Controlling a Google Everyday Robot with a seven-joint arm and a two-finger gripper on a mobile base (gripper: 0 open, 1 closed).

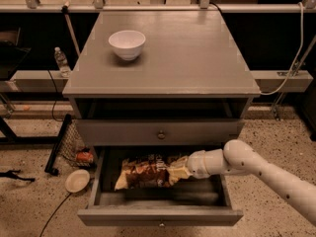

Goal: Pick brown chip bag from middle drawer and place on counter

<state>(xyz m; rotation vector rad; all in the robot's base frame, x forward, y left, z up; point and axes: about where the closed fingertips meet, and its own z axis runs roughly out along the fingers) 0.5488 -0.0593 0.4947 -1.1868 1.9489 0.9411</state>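
The gripper (177, 170) is down inside the open middle drawer (159, 216), at the end of the white arm (269, 174), which reaches in from the right and runs out of view at the lower right corner. It is closed on the right end of the brown chip bag (144, 172). The pale tip and the bag's pale yellow-tan end run together, so the line between them is hard to make out. The bag lies lengthways across the drawer's dark floor, its left end near the left wall. Whether the held end is raised off the floor cannot be told. Above, another grey drawer front (123, 132) with a round knob is closed, and over it sits a dark open gap whose inside is lost in shadow. A white bowl (127, 43) stands on the counter (192, 53) towards its back left. On the floor to the left are a mesh basket (71, 144) holding a small orange-red packet (85, 157) and a pale dish (77, 180), and a water bottle (61, 61) stands on a grey ledge.
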